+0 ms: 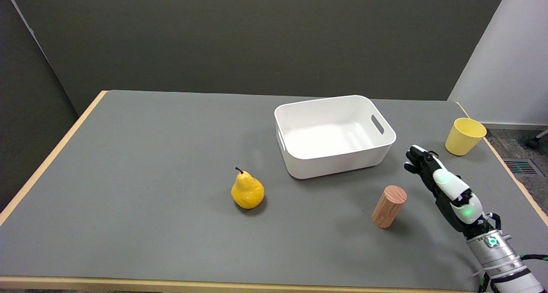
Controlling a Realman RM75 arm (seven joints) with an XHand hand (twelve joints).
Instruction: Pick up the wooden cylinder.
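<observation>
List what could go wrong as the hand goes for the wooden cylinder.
1. The wooden cylinder stands on end, and the right hand comes from its right side: a sideways bump could topple it and let it roll.
2. The white bin sits close behind; spread fingers may clip its wall.

No readable text or labels anywhere.

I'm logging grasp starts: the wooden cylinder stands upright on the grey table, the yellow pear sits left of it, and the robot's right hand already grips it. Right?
Not quite. The head view shows the robot's right hand open, to the right of the upright wooden cylinder, with a gap between them, holding nothing. The rest holds: the cylinder stands on the grey table and the yellow pear sits to its left.
</observation>
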